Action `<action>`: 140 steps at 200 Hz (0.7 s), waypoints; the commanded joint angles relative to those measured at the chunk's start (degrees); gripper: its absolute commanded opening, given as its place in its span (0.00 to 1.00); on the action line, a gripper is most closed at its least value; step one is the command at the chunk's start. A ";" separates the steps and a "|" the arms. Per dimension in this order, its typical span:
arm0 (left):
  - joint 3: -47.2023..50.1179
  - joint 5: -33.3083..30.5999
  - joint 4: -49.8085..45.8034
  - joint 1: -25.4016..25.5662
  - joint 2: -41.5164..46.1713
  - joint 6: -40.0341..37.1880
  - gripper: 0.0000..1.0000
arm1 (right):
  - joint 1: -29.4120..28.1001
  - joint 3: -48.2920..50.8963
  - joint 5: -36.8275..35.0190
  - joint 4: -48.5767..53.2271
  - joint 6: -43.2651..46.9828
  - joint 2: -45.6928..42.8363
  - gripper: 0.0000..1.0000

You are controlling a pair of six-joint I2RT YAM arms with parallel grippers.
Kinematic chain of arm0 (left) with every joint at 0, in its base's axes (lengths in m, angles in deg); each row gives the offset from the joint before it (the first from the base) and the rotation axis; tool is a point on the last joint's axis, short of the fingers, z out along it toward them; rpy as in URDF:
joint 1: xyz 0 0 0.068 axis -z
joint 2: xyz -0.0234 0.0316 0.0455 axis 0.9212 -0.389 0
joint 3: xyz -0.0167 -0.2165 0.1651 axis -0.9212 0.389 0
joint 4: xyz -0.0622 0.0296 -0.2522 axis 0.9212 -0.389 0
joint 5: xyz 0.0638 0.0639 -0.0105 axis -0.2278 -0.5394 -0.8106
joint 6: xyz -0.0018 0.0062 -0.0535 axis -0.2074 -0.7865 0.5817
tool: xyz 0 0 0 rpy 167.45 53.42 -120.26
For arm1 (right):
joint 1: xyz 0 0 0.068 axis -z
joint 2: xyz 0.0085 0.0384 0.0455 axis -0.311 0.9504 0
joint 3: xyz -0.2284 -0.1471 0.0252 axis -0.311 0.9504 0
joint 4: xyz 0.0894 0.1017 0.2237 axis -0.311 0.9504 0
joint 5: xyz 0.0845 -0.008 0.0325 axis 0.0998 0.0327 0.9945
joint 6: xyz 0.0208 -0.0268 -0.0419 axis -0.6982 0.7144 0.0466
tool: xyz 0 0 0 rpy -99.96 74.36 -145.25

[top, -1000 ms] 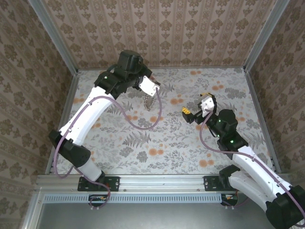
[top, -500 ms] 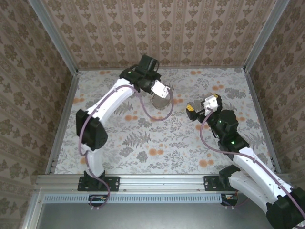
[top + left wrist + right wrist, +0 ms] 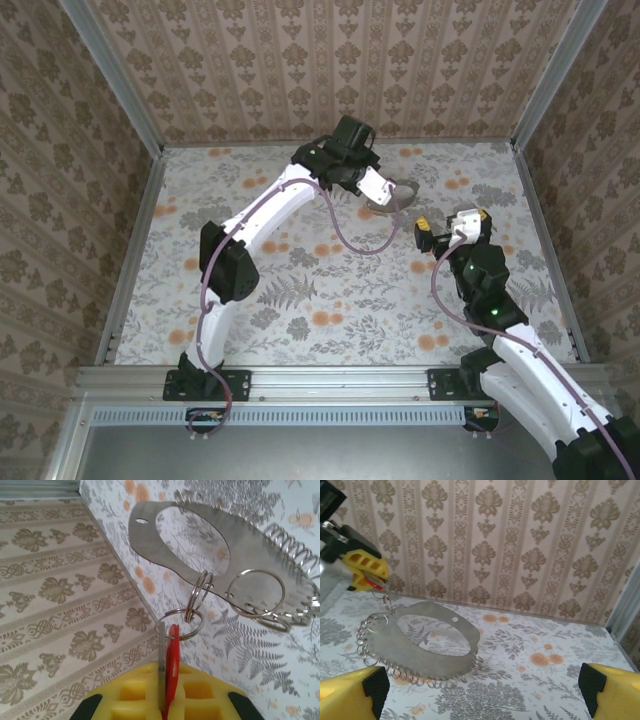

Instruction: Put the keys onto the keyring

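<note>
My left gripper is shut on a red-headed key, with a thin grey blade edge-on beside it. A small split ring links the key to the keyring, a flat grey metal plate with an oval opening and several small rings along one edge. It dangles from the left gripper at the back of the table, and I cannot tell whether the keyring touches the surface. The yellow key is out of view. My right gripper is open and empty, facing the keyring from just to its right.
Patterned walls close in the floral table on three sides. A metal corner post stands at the back right. The left arm stretches diagonally across the table's middle. A metal rail runs along the near edge.
The left arm has swung right along the back of the table, carrying the key and keyring towards the right gripper. The right gripper has shifted right.
</note>
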 commanded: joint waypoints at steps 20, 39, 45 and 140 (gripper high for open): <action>-4.04 5.59 -0.72 2.09 0.29 4.63 0.00 | 1.82 0.51 -1.29 -1.57 -1.70 -0.52 1.00; -3.48 9.14 -2.45 3.20 2.34 6.52 0.00 | 2.53 0.39 -0.69 -2.28 -1.70 0.16 1.00; -3.01 9.90 -3.31 3.65 3.21 6.66 0.00 | 2.68 0.50 -0.60 -2.66 -1.70 0.48 1.00; 9.14 6.57 -5.08 12.43 11.48 5.09 0.00 | 10.97 0.90 -2.70 -5.51 -15.26 4.36 1.00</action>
